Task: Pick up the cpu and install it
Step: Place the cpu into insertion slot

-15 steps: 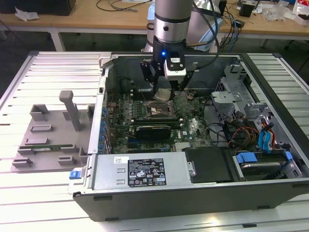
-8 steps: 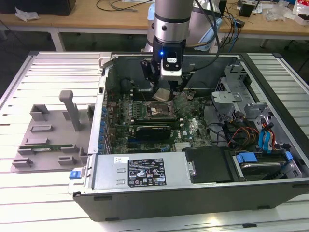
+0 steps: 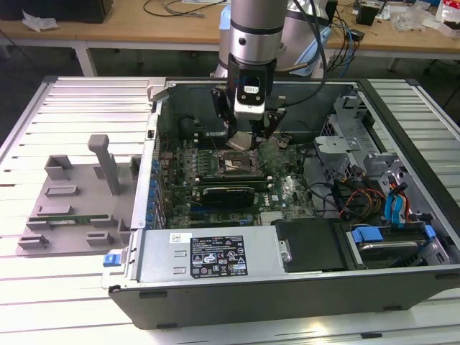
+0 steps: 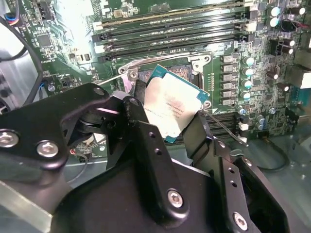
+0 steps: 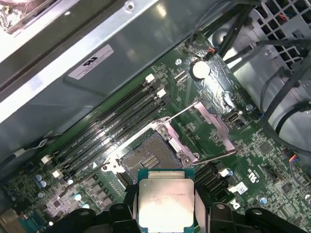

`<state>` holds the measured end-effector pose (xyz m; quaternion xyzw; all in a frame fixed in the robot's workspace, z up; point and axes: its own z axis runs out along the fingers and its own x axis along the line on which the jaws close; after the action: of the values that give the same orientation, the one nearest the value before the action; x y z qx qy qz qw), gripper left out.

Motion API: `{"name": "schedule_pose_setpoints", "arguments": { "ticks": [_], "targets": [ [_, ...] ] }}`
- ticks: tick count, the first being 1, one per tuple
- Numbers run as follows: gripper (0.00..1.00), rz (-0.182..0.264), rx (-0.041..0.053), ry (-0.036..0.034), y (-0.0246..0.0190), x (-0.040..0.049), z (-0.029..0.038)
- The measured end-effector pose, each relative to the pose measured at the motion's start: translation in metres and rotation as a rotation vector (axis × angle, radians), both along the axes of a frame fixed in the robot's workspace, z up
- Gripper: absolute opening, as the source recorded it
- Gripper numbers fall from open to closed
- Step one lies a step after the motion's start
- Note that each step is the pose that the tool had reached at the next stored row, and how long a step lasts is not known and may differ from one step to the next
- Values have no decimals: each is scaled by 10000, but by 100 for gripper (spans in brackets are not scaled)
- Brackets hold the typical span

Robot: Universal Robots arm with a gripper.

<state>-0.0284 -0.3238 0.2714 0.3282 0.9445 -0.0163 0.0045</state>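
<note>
cpu (image 5: 166, 204) gripped in tool (image 5: 167, 216), apparently just above open socket (image 5: 146, 161)

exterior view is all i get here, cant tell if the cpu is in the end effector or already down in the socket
Observer: It is held. In both wrist views the end effector is shut on the cpu, gripping it by two opposite edges, metal top showing.
Operator: so the socket is empty
Observer: Yes. In the first wrist view the socket shows its bare contact field with nothing in it, and the cpu is clear of it.
Operator: is the retaining frame out of the way
Observer: Its metal load plate is swung open to one side of the socket, so the opening is uncovered.
</note>
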Motion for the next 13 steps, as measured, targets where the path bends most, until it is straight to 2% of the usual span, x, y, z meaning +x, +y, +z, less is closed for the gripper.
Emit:
{"name": "schedule_pose_setpoints", "arguments": {
  "ticks": [13],
  "targets": [
    [55, -1542, -1, 0, 0, 0, -4]
  ]
}}
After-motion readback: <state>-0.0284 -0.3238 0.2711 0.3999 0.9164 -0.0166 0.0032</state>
